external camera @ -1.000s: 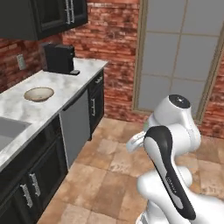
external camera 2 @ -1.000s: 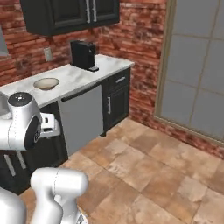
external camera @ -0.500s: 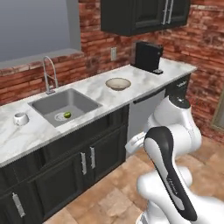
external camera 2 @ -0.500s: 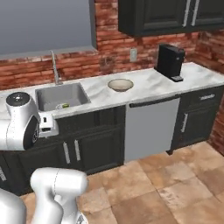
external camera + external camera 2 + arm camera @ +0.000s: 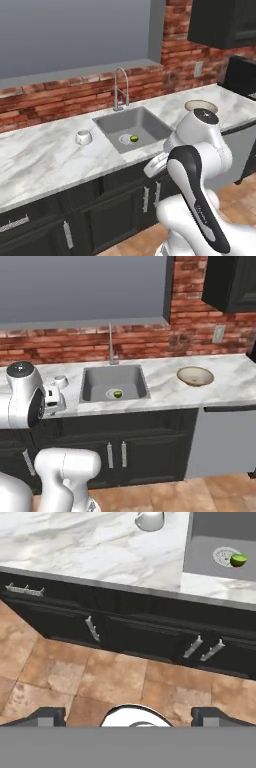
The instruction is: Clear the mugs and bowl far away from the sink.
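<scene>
A squat white mug [image 5: 83, 137] stands on the marble counter just left of the grey sink [image 5: 145, 120], also seen as the mug [image 5: 60, 380] and the mug [image 5: 150, 519]. The tan bowl [image 5: 195, 376] rests on the counter right of the sink [image 5: 95, 387]; in the left base view my arm covers part of the bowl [image 5: 199, 105]. My gripper [image 5: 129, 716] is open and holds nothing. It hangs low in front of the dark cabinet doors, looking down at the floor, well short of the mug.
A green lime [image 5: 134, 138] lies by the sink drain. A chrome faucet [image 5: 111, 346] rises behind the basin. A black coffee machine [image 5: 243, 75] stands at the far right. The grey dishwasher front [image 5: 222, 441] sits below the bowl. Brown floor tiles [image 5: 110, 677] lie in front of the cabinets.
The whole scene has shifted because the base turned and drove along the counter; the sink is now straight ahead and closer. The gripper has stayed open.
</scene>
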{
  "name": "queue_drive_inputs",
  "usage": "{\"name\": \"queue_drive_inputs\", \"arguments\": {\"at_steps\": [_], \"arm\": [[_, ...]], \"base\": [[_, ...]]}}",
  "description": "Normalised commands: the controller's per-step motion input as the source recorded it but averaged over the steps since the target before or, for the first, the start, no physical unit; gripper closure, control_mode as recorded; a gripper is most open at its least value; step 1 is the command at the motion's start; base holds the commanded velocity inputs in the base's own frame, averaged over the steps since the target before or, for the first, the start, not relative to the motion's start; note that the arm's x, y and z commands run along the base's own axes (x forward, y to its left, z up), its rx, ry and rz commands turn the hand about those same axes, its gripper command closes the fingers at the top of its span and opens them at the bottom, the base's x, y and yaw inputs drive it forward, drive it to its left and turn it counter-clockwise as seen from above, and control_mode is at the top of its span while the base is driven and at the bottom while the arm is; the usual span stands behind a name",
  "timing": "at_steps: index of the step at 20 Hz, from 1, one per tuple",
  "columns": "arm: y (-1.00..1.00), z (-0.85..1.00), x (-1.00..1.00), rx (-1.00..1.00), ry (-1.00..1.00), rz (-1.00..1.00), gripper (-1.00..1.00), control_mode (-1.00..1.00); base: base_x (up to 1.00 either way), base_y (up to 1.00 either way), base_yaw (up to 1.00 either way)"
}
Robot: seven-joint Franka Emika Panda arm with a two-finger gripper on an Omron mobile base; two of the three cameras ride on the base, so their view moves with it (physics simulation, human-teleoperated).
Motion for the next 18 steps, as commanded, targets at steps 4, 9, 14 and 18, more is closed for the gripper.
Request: {"name": "queue_drive_inputs", "arguments": {"at_steps": [4, 9, 14, 18], "arm": [[0.0, 0.0, 0.0, 0.0, 0.0, 0.0, -1.0, 1.0], [0.0, 0.0, 0.0, 0.0, 0.0, 0.0, -1.0, 1.0], [0.0, 0.0, 0.0, 0.0, 0.0, 0.0, -1.0, 1.0], [0.11, -0.05, 0.18, -0.04, 0.03, -0.11, -1.0, -1.0]], "base": [[0.74, 0.57, 0.15], [0.45, 0.62, -0.01], [0.09, 0.67, -0.15], [0.3, 0.37, -0.25]]}}
